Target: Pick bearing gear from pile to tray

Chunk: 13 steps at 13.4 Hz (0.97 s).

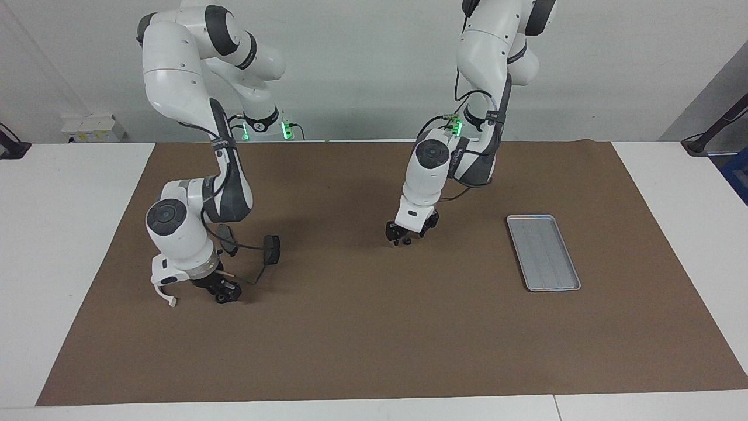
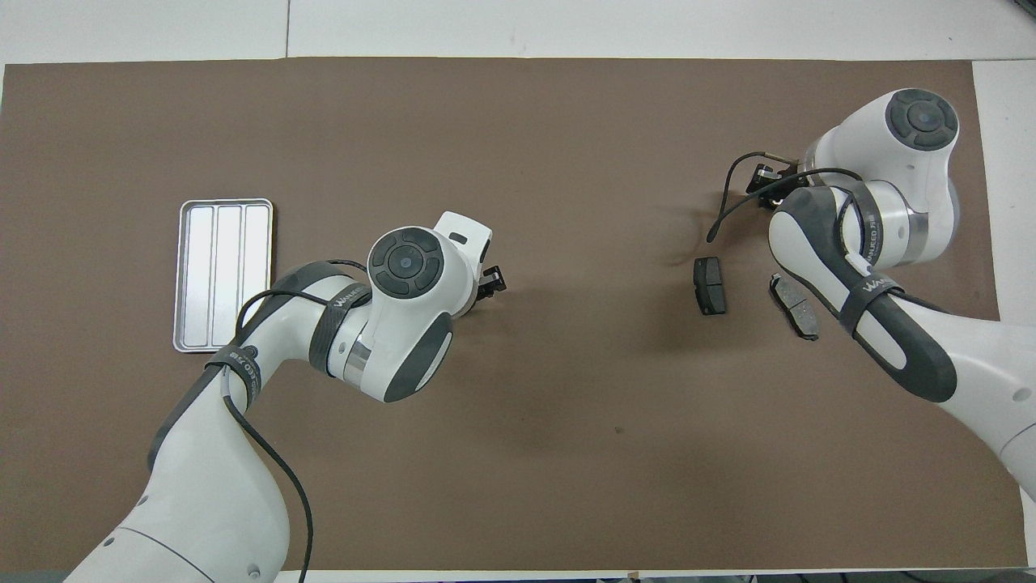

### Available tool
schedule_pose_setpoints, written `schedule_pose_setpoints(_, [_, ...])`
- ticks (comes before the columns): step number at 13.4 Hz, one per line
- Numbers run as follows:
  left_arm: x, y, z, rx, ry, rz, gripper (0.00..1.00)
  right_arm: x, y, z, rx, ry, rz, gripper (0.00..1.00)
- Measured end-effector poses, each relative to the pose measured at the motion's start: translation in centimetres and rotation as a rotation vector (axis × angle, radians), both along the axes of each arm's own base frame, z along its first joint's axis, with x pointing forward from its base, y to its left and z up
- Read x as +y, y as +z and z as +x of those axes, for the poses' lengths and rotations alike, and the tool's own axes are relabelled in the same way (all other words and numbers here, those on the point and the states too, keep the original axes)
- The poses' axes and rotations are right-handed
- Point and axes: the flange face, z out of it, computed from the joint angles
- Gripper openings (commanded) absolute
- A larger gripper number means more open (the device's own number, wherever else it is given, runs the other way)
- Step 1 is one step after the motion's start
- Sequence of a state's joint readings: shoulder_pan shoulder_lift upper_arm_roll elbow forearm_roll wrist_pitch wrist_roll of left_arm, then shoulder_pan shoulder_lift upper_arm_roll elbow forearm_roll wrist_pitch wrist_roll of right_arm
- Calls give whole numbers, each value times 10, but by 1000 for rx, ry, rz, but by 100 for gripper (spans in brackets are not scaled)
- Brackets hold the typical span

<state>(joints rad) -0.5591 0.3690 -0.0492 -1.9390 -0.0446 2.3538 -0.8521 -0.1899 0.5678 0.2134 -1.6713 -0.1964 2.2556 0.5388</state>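
Now, beginning at the right arm's end of the desk [image 1: 350, 351], your right claw [image 1: 223, 291] is hanging low in the pile, directly over bare mat. I am reading this as the pick itself, though I cannot tell whether the claw is gripping anything. One dark brake pad [image 1: 272, 248] is lying just beside that claw and a second pad [image 2: 793, 305] is partly hiding under the forearm. Both are probably being passed over, because the task wants only the bearing gear.

Next, your left claw [image 1: 404, 237] is hovering over the middle of the mat. Something small and dark is showing at its tip, but I cannot tell whether it is holding anything.

The tray [image 1: 543, 251] is sitting well apart from that claw, toward the left arm's end, and nothing is lying in it. It is likely waiting there within that arm's reach.

A dark band [image 2: 350, 279] on the forearm is carrying white lettering that I am not managing to read.
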Motion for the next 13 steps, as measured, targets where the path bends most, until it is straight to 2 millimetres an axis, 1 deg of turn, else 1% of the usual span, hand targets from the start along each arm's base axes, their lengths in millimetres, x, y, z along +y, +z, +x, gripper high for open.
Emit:
schedule_pose_setpoints(3, [1,-2,-2,-2,-1,-1,69,0,1,0,0,0,0,0])
schedule_pose_setpoints(4, [0,-2,-2,-2,-2,-2,60,0,1,0,0,0,0,0])
schedule_pose_setpoints(6, [0,-1,-3,-4,-3,-3,34,0,1,0,0,0,-1,0])
schedule_pose_setpoints(7, [0,-1,-2,-5,-2,-4,12,0,2,0,2,1,-1,0])
schedule_pose_setpoints(8, [0,-1,-2,-6,-2,-4,0,1,3,0,10,2,-3,0])
schedule_pose_setpoints(11, [0,1,-2,-12,-1,-8,0,1,10,-2,71,17,-39,0])
schedule_pose_setpoints(13, [2,2,0,-18,3,-11,0,2,24,0,77,41,-72,0])
